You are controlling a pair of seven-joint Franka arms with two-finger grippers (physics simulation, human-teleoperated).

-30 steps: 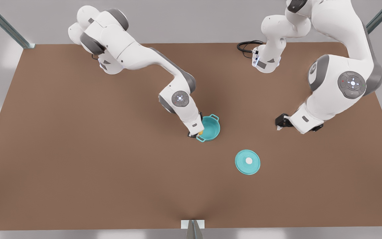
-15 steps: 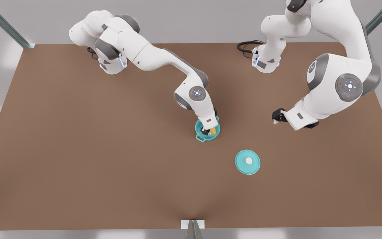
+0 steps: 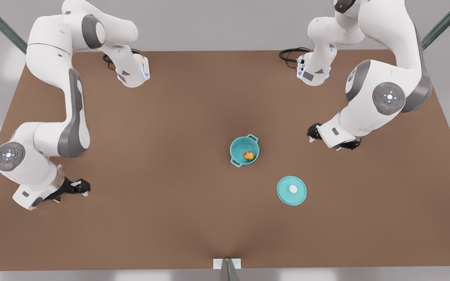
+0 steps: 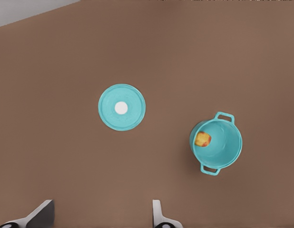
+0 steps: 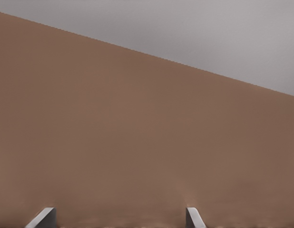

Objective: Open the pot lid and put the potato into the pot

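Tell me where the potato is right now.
The potato lies inside the open pot near the middle of the table in the front view, against the pot's wall on the front view's right, with the pot lid flat on the table nearby.

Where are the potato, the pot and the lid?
potato (image 3: 249,155): front view, on its yellow middle, inside the pot.
pot (image 3: 237,150): front view, on its teal inner wall.
lid (image 3: 291,189): front view, on its white knob.

A plain brown table (image 3: 131,218) with a matte top. On it, near the middle, stands a small teal pot (image 3: 244,150) with two loop handles. A flat round teal pot lid (image 3: 291,190) with a white knob lies on the table nearby, apart from the pot.
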